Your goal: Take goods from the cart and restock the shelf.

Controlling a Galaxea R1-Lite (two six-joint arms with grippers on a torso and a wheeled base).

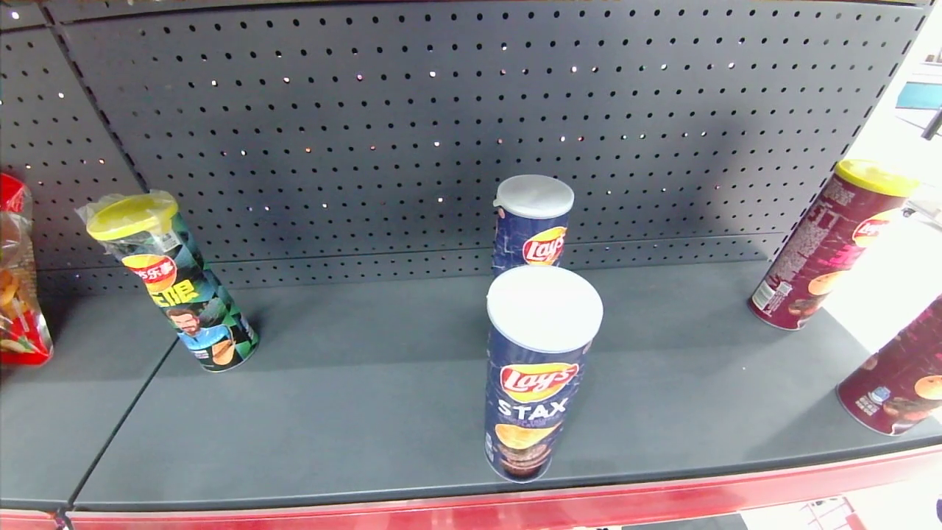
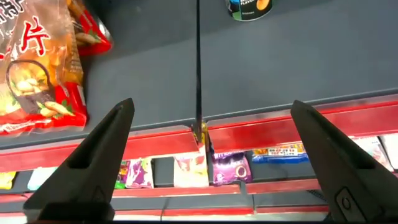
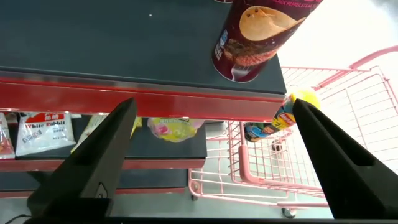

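Observation:
Two blue chip cans with white lids stand mid-shelf, one at the front point(image 1: 543, 368) and one behind it point(image 1: 531, 224). A green can with a yellow lid point(image 1: 176, 283) stands to the left, its base point(image 2: 249, 7) also seen from the left wrist. Two maroon cans point(image 1: 828, 243) point(image 1: 898, 375) stand at the right, one near the shelf corner point(image 3: 258, 34). My left gripper point(image 2: 212, 106) is open and holds nothing, in front of the red shelf edge point(image 2: 280, 127). My right gripper point(image 3: 212, 102) is open too, below the shelf front, beside the pink cart point(image 3: 323, 155), which holds a yellow-lidded can point(image 3: 289, 112).
A red snack bag point(image 1: 18, 280) point(image 2: 37, 62) lies at the shelf's far left. A perforated back panel point(image 1: 441, 110) closes the shelf behind. The lower shelf carries small packets point(image 2: 227, 168) and a white bag point(image 3: 43, 130). Bare grey deck point(image 1: 353, 383) lies between the cans.

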